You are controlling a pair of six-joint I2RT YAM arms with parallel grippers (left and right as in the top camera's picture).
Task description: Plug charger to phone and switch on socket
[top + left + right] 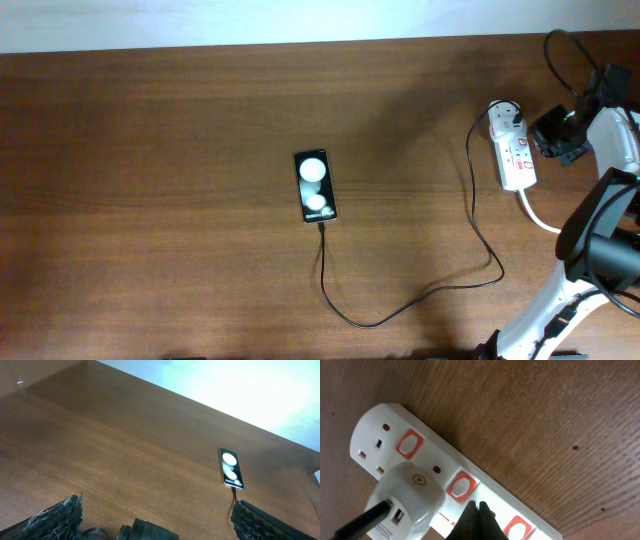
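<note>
While the left hand (156, 506) is held wide open and empty high over the table (150, 150), the right hand (476, 507) is seen closed, its two dark fingers pressed together with nothing between them. Their tips are in the air by the socket (495, 497), just beside a red-framed switch (460, 485). A white adapter (410, 492) is seated in the strip's next outlet, and the charger (360, 521) — a thin black cable — is plugged into it. In the overhead view the cable is carried in a long loop across the table to the phone (315, 187), which lies flat near the middle — its short edge is met by the connector tip.
</note>
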